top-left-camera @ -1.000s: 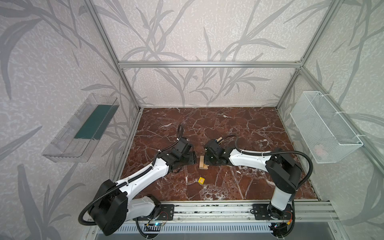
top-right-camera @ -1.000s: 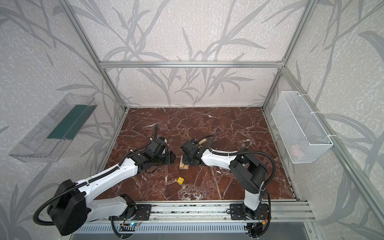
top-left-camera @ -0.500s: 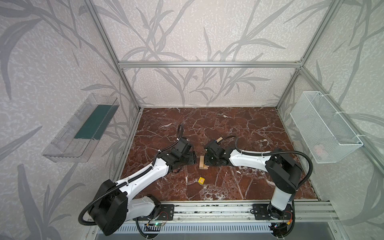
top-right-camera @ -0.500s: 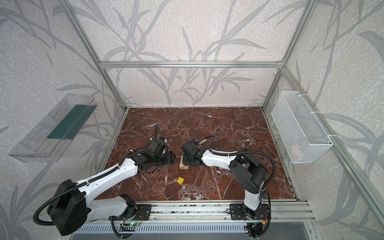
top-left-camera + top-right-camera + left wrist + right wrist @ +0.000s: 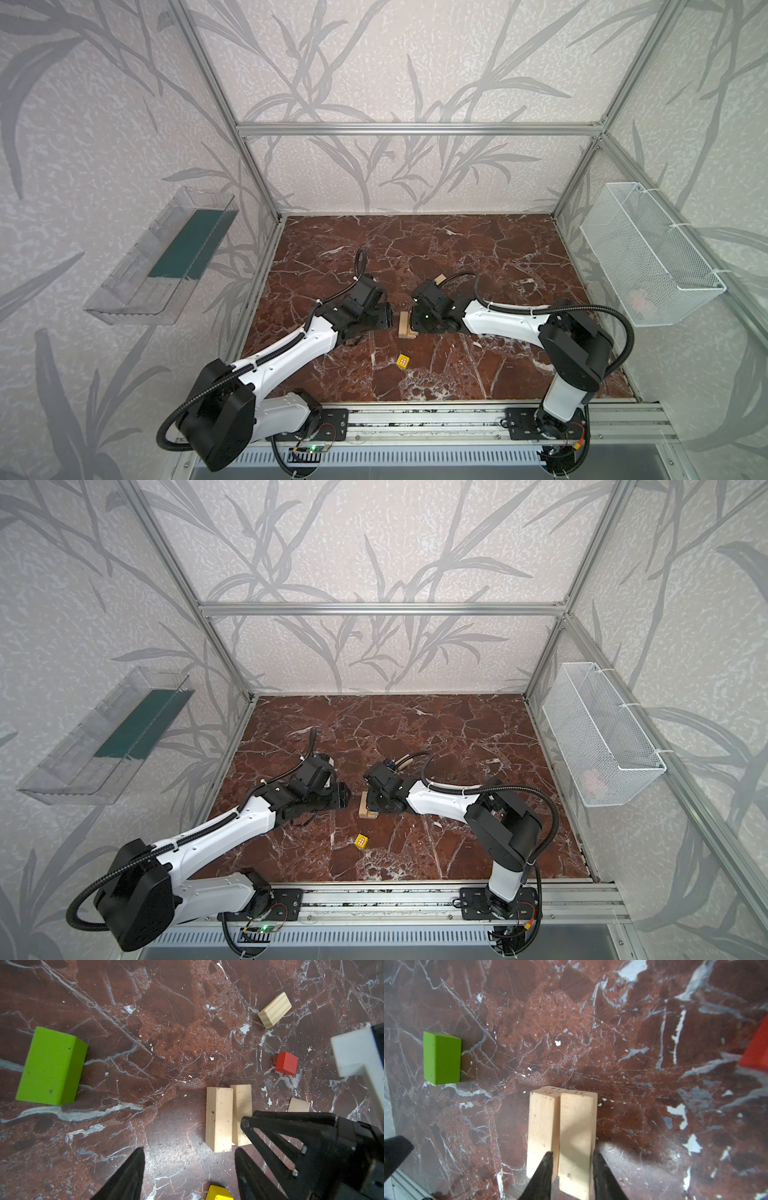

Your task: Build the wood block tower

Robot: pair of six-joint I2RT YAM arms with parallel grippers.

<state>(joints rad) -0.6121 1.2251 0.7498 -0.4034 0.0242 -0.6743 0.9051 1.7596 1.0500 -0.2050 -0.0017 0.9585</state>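
Tower (image 5: 404,325) status: basically ground floor only, two pale bars (image 5: 544,1126) lying side by side and touching on the worktop (image 5: 457,257), roughly in the middle between the two arms. Right gripper (image 5: 573,1160) is down on them with its jaws narrow, straddling one bar of the pair near its end. Honestly can't tell from the wrist view if it's pinching that bar or has a hair of slack. Left gripper (image 5: 190,1153) sits just beside the pair on the opposite side, jaws wide, nothing in them. I'd call this the tail end of laying the first layer. Next move as I read it: the right one lets go fully and lifts straight up so it doesn't nudge the bars apart, then somebody fetches the next layer. Spare pieces lie around: lime-green bar (image 5: 52,1068) well off to one side, red cube (image 5: 286,1063) and pale wedge (image 5: 274,1010) past the pair, yellow cube (image 5: 403,360) nearer the rail, plus another pale piece (image 5: 298,1105) half hidden behind the right gripper. Main obstacle is both grippers crowding the stack.
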